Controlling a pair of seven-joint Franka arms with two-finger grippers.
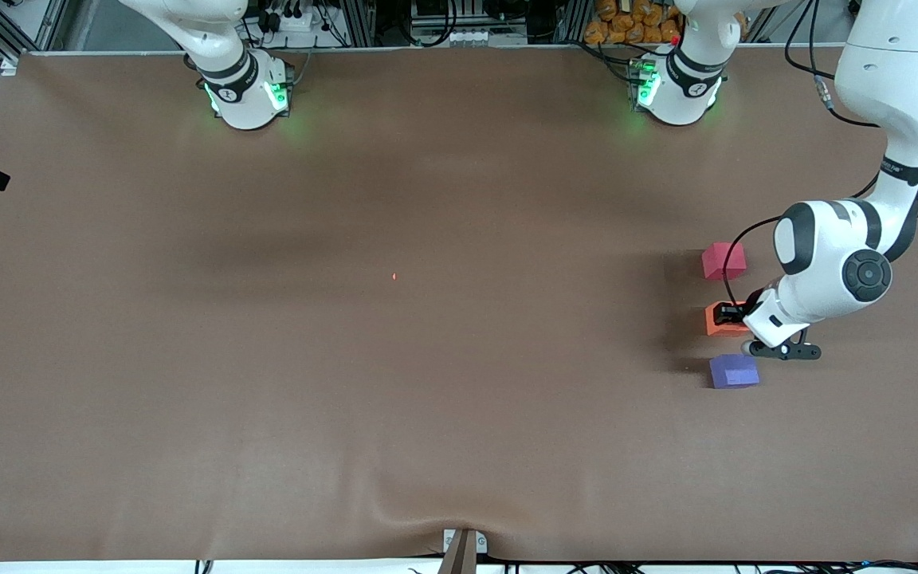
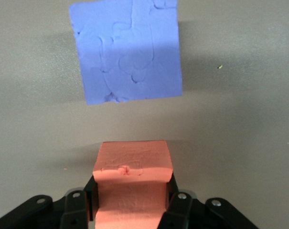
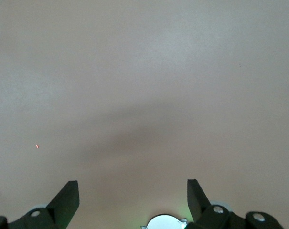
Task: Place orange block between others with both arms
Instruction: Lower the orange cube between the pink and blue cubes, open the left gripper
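- Jaws of my left gripper (image 2: 130, 210) are clamped on the orange block (image 2: 132, 179), one finger on each side face, and the foam is visibly pinched in between them.
- That dent tells me the block is soft and light, I'd say; a gentle squeeze across flat opposite faces is plenty, and matte foam shouldn't slip.
- Using the orange block as my landmark: it sits low at the table (image 1: 395, 383), right in the gap I want, toward the left arm's end.
- Purple cube (image 1: 734, 371) lies nearer to the front camera than the orange block, just beside it with a strip of bare table showing between them.
- Red-pink cube (image 1: 723, 260) lies farther from the camera than the orange block, also apart from it.
- Whether the orange block is fully down on the surface, I can't tell from these views.
- My call: the placement looks nearly done; release slowly so the squashed foam doesn't spring sideways into a neighbour.
- Right gripper (image 3: 133, 200) is waiting with fingers spread wide over bare table, well apart from the orange block, holding nothing.
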